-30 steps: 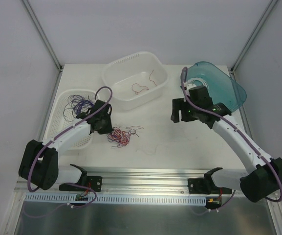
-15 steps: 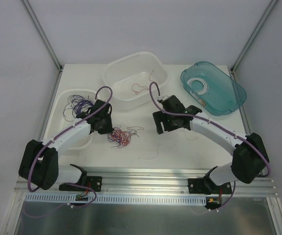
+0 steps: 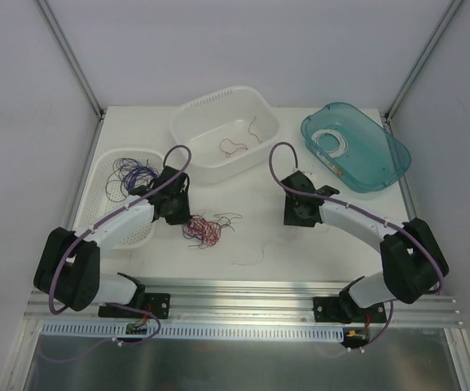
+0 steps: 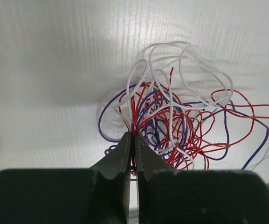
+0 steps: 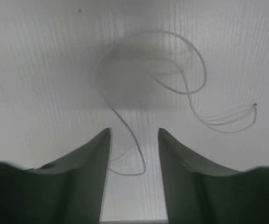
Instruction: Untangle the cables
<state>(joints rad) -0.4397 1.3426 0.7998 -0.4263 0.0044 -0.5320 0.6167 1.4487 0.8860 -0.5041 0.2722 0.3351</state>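
Anchor the tangle, pick the loose strand
Your left gripper (image 4: pixel 133 136) is pinched shut on strands of the red, purple and white tangle (image 4: pixel 181 116); your right gripper (image 5: pixel 134 151) stands apart astride a lone white wire (image 5: pixel 203 74), so drop flat to the table (image 5: pixel 41 70) before closing

No readable text or labels, seemingly.

My top camera looks down from above and behind the arm bases on the whole desk (image 3: pixel 251 195). The left wrist camera sits close over the tangled cables (image 4: pixel 171 126), the right wrist camera close over a lone white cable (image 5: pixel 189 93). The top view shares the tangle.
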